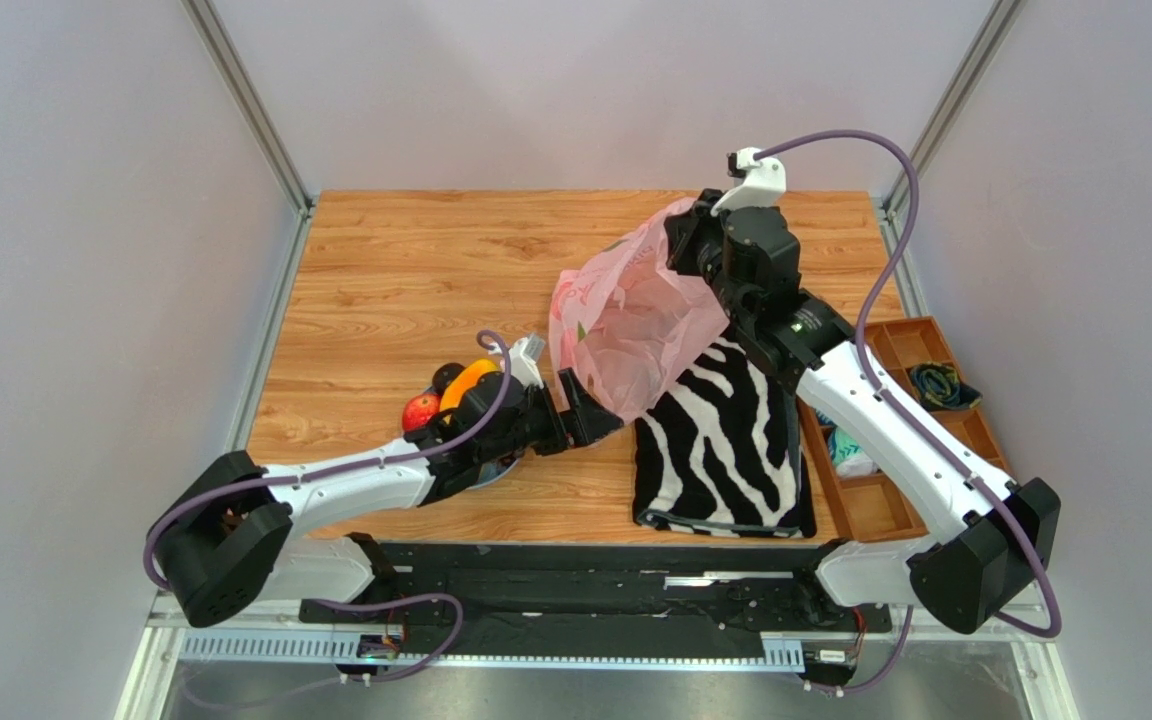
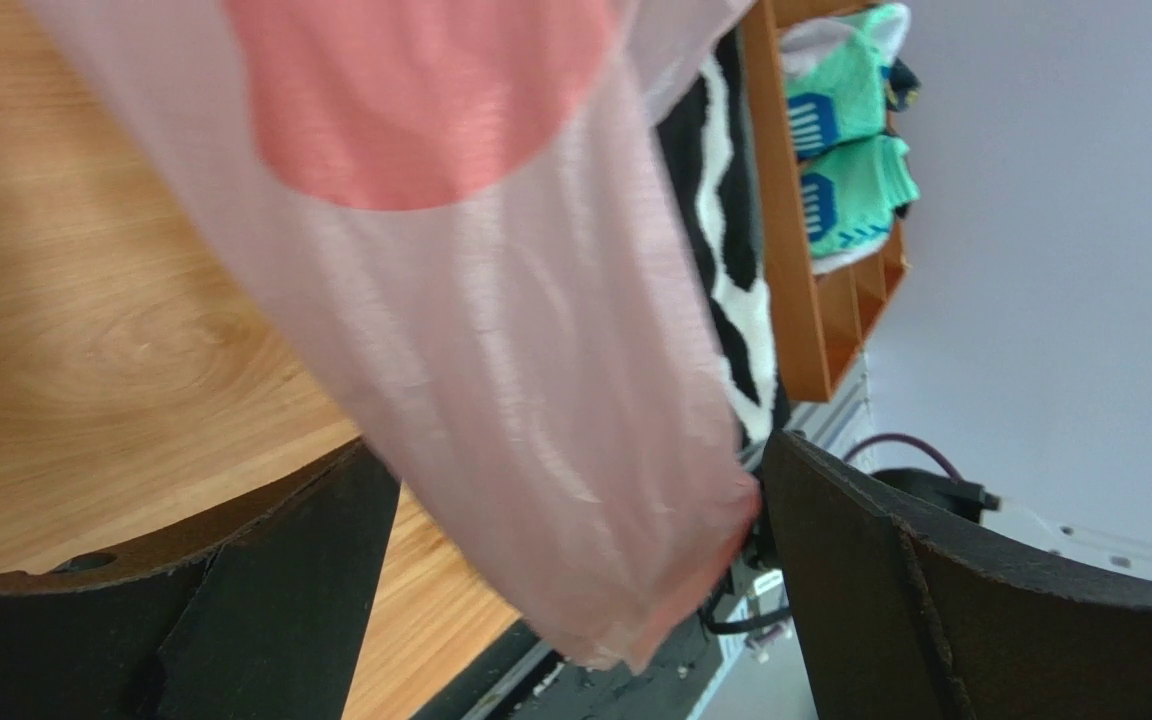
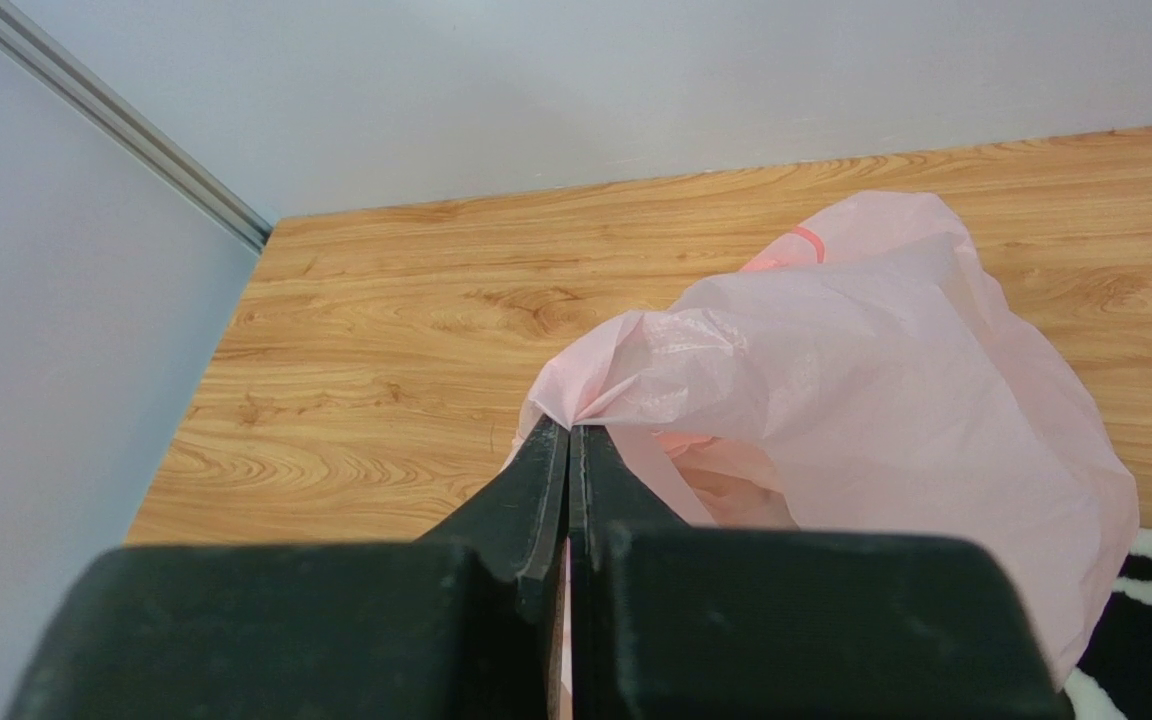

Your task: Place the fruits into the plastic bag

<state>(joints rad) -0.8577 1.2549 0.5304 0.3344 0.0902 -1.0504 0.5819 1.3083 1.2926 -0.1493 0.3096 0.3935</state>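
Plastic bag (image 1: 630, 323) hangs upper centre, its rim pinched in my fully closed right claw (image 3: 569, 438); left claw (image 2: 575, 593) gapes empty around its lower edge. Fruits (image 1: 462, 384) sit centre-left, beneath that arm. I fear the film slipping or tearing; the mouth looks possibly collapsed, so fruit could miss.

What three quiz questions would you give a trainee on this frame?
1. True or false: the right gripper is shut on the bag.
2. The left gripper is: A) shut on an apple; B) open, with bag film between its fingers; C) out of view.
3. Where do the visible fruits lie?

Key: 1 true. 2 B. 3 outside the bag, beside the left arm.
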